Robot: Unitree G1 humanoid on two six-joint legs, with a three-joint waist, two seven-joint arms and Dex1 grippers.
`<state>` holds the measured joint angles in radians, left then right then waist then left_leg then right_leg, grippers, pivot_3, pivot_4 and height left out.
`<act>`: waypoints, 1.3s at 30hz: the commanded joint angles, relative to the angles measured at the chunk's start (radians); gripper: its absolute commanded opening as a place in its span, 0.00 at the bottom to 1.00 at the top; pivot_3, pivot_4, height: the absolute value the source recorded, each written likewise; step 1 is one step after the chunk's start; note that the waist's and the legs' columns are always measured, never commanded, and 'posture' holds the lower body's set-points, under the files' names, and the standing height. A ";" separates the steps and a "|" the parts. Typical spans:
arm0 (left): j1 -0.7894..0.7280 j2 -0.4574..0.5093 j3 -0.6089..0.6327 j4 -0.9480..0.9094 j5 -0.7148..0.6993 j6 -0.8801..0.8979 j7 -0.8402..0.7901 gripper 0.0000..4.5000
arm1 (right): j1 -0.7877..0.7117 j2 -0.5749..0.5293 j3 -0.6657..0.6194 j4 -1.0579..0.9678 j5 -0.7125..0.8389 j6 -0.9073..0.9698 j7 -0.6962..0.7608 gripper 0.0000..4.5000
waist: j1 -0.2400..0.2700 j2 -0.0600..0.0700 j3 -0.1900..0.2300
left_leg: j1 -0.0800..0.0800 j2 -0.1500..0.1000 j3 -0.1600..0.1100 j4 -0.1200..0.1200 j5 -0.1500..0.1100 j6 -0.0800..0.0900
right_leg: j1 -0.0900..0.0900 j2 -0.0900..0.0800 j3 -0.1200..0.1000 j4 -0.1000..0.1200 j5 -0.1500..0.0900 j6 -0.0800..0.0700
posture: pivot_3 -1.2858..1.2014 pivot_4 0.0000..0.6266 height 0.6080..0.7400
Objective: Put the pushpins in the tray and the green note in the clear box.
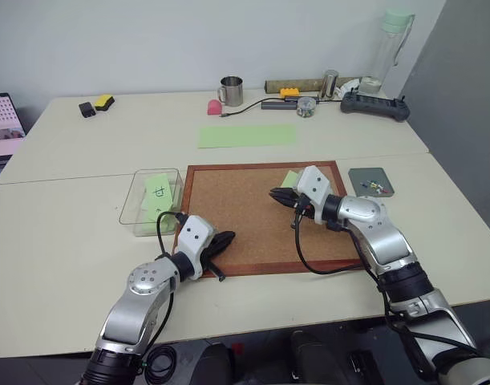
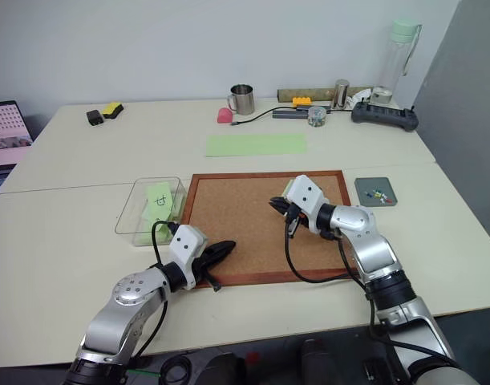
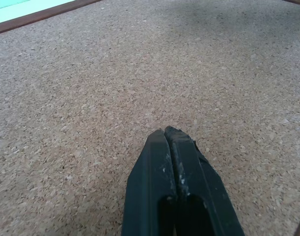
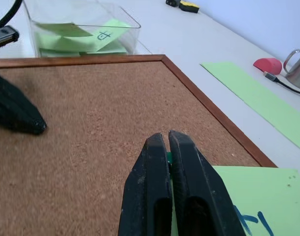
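A wood-framed corkboard (image 1: 253, 224) lies mid-table. The green note (image 1: 290, 178) is held up in the air by my right gripper, showing dark marks in the right wrist view (image 4: 248, 196). My right gripper (image 1: 274, 194) hovers well above the board with the note, shut on a tiny green pushpin (image 4: 168, 157) that peeks between its fingertips. The dark-grey tray (image 1: 365, 175) right of the board holds a few pushpins (image 1: 374, 187). The clear box (image 1: 132, 196) left of the board holds another green note with a boxy character. My left gripper (image 1: 224, 238) hovers shut and empty over the board's near left corner.
A long green paper strip (image 1: 247, 135) lies beyond the board. Along the far edge stand a metal mug (image 1: 231, 91), a pink object (image 1: 214, 106), a cable, a black controller (image 1: 375, 104) and a tall bottle (image 1: 393, 44). A laptop (image 1: 2, 124) sits at far left.
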<state>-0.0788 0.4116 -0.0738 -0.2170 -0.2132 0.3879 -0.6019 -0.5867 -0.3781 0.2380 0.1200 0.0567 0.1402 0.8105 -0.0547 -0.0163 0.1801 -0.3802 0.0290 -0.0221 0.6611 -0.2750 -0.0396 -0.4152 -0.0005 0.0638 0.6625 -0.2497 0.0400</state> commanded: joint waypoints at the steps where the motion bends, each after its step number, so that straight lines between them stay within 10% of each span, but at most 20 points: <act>1: -0.038 -0.033 0.004 0.014 -0.043 0.055 0.005 0.00 | -0.003 0.019 -0.055 -0.057 0.026 -0.006 -0.048 0.01 | 0.002 0.000 0.000 | 0.000 0.000 0.000 0.000 0.000 0.000 | 0.000 0.000 0.000 0.000 0.000 0.000 | 0.52 0.24 1.00; 22: -0.236 -0.150 0.044 -0.061 -0.219 0.158 0.033 0.00 | -0.060 0.335 -0.416 -0.234 0.441 0.384 -0.521 0.01 | 0.013 -0.004 0.002 | -0.004 0.000 0.000 0.001 0.000 0.000 | -0.004 0.000 0.000 0.001 0.003 -0.004 | 0.52 0.24 1.00; 39: -0.264 -0.183 0.056 -0.072 -0.284 0.153 0.022 0.74 | -0.026 0.274 -0.318 -0.321 0.463 0.430 -0.466 0.00 | 0.010 -0.004 0.002 | -0.006 0.000 0.000 0.001 0.000 0.000 | -0.005 0.000 0.000 0.000 0.003 -0.004 | 0.52 0.24 1.00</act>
<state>-0.3376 0.2276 -0.0250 -0.2445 -0.4782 0.5595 -0.5765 -0.6193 -0.0654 -0.1231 -0.1388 0.5365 0.5962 0.2906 -0.0448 -0.0201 0.1825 -0.3862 0.0288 -0.0221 0.6616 -0.2749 -0.0399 -0.4201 -0.0004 0.0637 0.6628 -0.2470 0.0363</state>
